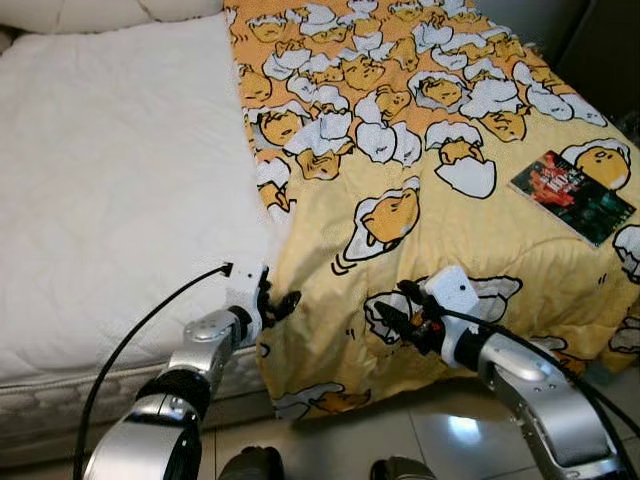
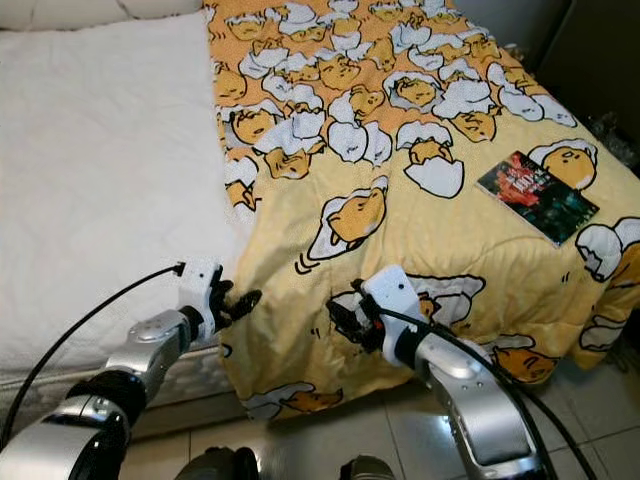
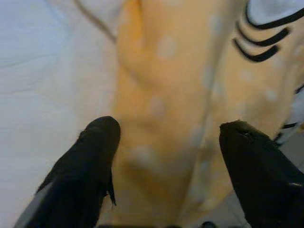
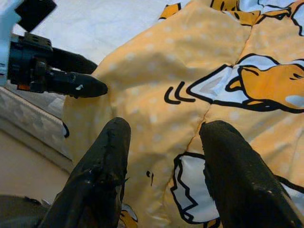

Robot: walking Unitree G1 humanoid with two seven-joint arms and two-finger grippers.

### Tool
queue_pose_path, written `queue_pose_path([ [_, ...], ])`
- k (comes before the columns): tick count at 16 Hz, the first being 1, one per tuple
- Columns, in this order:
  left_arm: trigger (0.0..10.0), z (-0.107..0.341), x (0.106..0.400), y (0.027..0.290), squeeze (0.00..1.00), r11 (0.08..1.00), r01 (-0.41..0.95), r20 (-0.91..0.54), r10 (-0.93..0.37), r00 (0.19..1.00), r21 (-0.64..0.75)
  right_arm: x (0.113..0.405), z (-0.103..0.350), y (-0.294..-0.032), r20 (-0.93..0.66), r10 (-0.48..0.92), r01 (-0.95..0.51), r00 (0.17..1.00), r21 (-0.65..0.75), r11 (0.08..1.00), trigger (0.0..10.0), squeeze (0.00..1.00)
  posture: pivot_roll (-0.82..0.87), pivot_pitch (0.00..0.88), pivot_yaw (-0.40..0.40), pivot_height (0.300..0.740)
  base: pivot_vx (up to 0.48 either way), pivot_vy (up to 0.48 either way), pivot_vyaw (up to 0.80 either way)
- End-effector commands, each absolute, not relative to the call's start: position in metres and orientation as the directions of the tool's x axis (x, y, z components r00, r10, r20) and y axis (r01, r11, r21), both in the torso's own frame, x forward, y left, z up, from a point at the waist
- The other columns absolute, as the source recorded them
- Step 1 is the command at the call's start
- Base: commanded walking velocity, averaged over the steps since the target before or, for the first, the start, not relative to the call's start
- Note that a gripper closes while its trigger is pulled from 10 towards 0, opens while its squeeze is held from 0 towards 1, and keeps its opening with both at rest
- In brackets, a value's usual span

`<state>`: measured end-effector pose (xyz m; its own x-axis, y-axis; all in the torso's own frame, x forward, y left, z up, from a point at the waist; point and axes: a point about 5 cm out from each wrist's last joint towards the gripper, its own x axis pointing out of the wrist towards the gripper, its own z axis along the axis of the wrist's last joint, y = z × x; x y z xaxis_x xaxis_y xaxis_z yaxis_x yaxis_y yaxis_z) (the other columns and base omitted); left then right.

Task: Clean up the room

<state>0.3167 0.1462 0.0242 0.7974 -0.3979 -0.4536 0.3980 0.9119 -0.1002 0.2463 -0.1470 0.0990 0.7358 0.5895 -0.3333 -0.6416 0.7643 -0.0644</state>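
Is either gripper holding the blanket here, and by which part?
Nothing held. Left gripper and right gripper are open around the yellow blanket at its near corner.

Yellow blanket (image 1: 430, 200), cartoon-egg print; white mattress (image 1: 110, 180); dark red-green book (image 1: 572, 196).

The head views are evenly and fairly brightly lit, with soft light and no hard shadows across the bed (image 1: 120, 200). The white mattress top is close to washed out, its quilting faint. A pale patch of glare lies on the floor tiles (image 1: 450, 425) just past the foot edge of the bed. The far right corner beyond the bed is dark. Both head views are sharp enough to read the blanket (image 1: 400, 200) print; the book (image 1: 572, 196) cover is soft. The left wrist view is blurred throughout: the blanket is a hazy yellow and the left claw (image 3: 166, 142) fingers have fuzzy edges. The right wrist view is crisper, with the right claw (image 4: 164, 137) fingers (image 4: 104, 166) near the lens slightly soft.
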Motion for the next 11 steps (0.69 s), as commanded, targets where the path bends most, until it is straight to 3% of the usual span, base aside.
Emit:
queue_pose_path([
  [1, 10.0, 0.023, 0.317, 0.149, 0.97, 0.923, 0.377, -0.47, -0.365, 0.804, -0.072, 0.244, 0.102, -0.147, -0.335, 0.595, -0.648, 0.731, -0.065, 0.759, 10.0, 0.0, -0.21, 0.133, 0.025, 0.74, 0.0, 0.0, 0.0],
  [2, 10.0, 0.022, 0.317, 0.149, 0.21, 0.927, 0.366, -0.47, -0.359, 0.806, -0.08, 0.243, 0.102, -0.147, -0.336, 0.596, -0.649, 0.729, -0.062, 0.759, 10.0, 0.0, -0.21, 0.133, 0.025, 0.74, 0.0, 0.0, 0.0],
  [3, 4.6, 0.02, 0.317, 0.15, 0.0, 0.939, 0.331, -0.471, -0.336, 0.816, -0.095, 0.241, 0.101, -0.147, -0.341, 0.599, -0.652, 0.725, -0.059, 0.756, 10.0, 0.0, -0.22, 0.151, 0.02, 0.74, 0.0, 0.0, 0.0],
  [4, 3.2, 0.019, 0.317, 0.151, 0.0, 0.949, 0.296, -0.47, -0.311, 0.826, -0.108, 0.238, 0.1, -0.145, -0.348, 0.605, -0.66, 0.716, -0.057, 0.749, 10.0, 0.0, -0.22, 0.158, 0.021, 0.74, 0.0, 0.0, 0.0],
  [5, 0.0, 0.019, 0.317, 0.152, 0.0, 0.957, 0.271, -0.47, -0.288, 0.834, -0.105, 0.236, 0.1, -0.143, -0.353, 0.614, -0.671, 0.707, -0.056, 0.74, 10.0, 0.0, -0.22, 0.177, 0.025, 0.74, 0.0, 0.0, 0.0],
  [11, 0.0, 0.025, 0.322, 0.147, 0.0, 0.955, 0.225, -0.412, -0.288, 0.864, -0.195, 0.233, 0.102, -0.146, -0.366, 0.617, -0.678, 0.697, -0.059, 0.732, 10.0, 0.0, -0.22, 0.217, 0.054, 0.74, 0.0, 0.0, 0.0],
])
